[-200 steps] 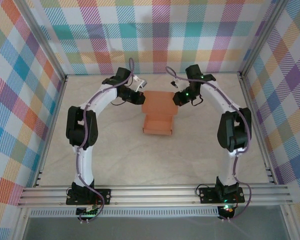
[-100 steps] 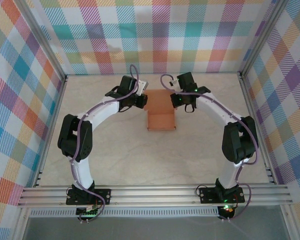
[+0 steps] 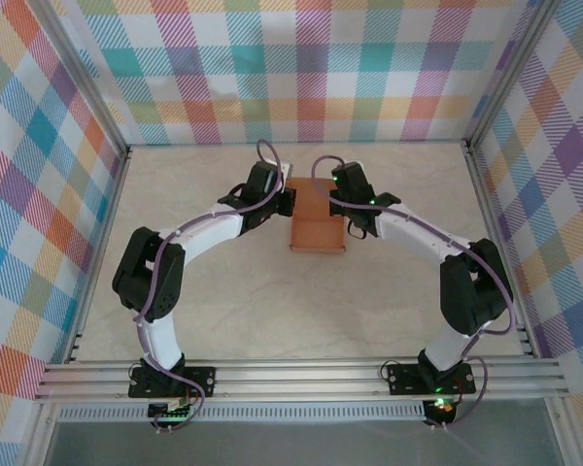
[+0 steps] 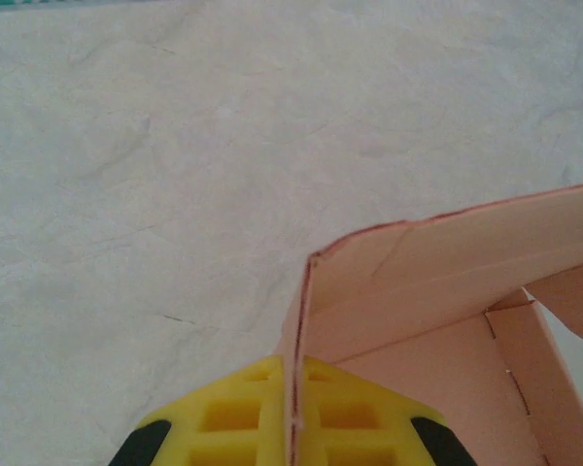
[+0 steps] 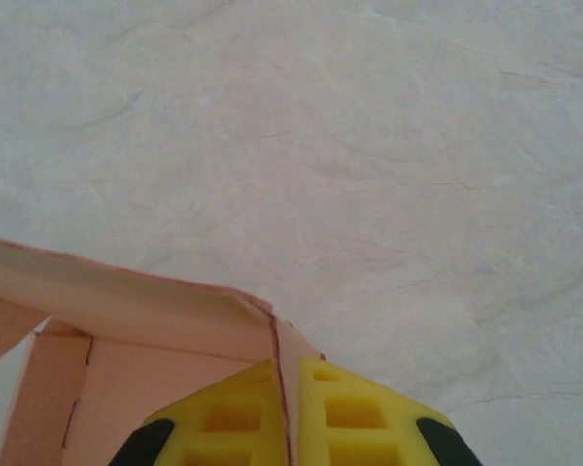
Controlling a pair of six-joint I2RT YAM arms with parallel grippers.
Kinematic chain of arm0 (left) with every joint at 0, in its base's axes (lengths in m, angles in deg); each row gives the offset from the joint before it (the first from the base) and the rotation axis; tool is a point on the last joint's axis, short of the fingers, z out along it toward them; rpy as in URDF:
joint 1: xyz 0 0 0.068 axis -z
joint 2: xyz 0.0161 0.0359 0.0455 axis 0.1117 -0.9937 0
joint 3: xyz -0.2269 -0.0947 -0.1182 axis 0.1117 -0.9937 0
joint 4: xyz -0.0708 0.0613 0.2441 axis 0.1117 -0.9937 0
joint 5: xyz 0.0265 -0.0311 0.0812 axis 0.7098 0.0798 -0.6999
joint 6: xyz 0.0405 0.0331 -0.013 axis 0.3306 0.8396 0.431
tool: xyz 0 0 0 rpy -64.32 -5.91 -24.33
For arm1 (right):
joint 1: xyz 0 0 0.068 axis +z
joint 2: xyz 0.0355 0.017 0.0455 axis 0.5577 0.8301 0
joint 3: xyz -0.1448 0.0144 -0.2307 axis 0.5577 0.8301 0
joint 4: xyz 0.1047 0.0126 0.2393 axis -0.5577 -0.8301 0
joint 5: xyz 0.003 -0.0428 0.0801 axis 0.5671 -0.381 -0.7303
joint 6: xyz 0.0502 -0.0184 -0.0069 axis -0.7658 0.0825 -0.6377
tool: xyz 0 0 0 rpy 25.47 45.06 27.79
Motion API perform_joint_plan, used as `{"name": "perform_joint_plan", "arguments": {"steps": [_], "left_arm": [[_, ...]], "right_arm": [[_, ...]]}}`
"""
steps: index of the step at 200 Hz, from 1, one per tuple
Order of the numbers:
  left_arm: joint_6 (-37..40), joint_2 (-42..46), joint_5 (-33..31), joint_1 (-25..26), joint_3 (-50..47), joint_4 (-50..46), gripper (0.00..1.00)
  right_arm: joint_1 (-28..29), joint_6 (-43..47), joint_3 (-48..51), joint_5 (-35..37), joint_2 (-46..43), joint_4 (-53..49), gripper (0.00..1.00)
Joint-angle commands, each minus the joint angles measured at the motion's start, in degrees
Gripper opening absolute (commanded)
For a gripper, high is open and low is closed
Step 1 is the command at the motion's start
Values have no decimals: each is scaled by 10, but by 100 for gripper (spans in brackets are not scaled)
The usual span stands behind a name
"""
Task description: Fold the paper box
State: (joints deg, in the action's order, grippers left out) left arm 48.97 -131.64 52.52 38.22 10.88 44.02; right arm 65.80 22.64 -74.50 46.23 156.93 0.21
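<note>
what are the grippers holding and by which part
The box. The left gripper has its jaws shut on the left side wall, the right gripper on the right side wall, each near a corner.

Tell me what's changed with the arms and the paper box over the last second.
Both arms turned their grippers and raised them slightly, each now pinching a side wall of the paper box, so the flaps stand up and it looks narrower. It shifted slightly right and toward the back.
</note>
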Motion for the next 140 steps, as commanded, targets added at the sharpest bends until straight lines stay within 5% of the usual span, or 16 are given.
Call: {"name": "perform_joint_plan", "arguments": {"steps": [1,140], "left_arm": [[-20,33,-23,19,-21,47,0],[-33,13,-77,54,-63,89,0]], "right_arm": [[17,-51,20,42,-25,86,0],[32,-37,119,4,-42,195,0]]}}
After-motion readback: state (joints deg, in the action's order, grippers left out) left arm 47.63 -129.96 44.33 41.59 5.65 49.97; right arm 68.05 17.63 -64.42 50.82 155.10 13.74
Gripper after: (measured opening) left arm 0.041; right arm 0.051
